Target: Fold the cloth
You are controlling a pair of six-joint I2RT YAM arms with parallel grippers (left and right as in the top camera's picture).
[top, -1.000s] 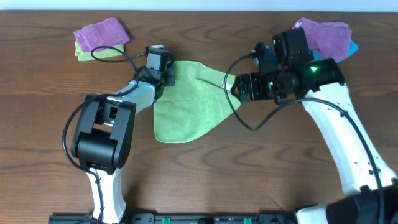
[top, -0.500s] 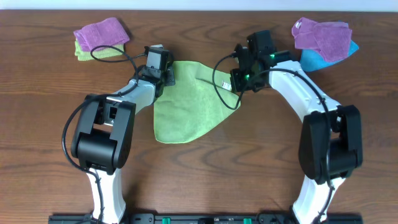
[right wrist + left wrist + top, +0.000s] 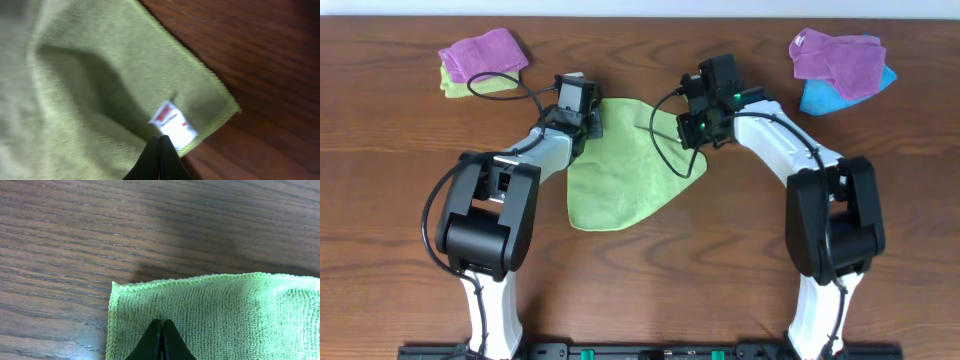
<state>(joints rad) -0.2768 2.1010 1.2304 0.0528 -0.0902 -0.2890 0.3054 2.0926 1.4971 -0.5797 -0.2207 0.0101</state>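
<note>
The cloth [image 3: 620,170] lies rumpled mid-tabletop [image 3: 720,260], its loose rounded edge nearest. Farther back, the left gripper [image 3: 161,326] and right gripper [image 3: 159,142] each have jaws clamped on a far corner, the right beside the white tag [image 3: 173,125]. Purple towels [image 3: 482,55] lie beyond.

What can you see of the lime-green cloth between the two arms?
The lime-green microfibre cloth is fuzzy with a stitched hem and lies rumpled on the wooden table. A white tag with red print sits at its right far corner. The left gripper and right gripper each pinch a far corner, shut.
</note>
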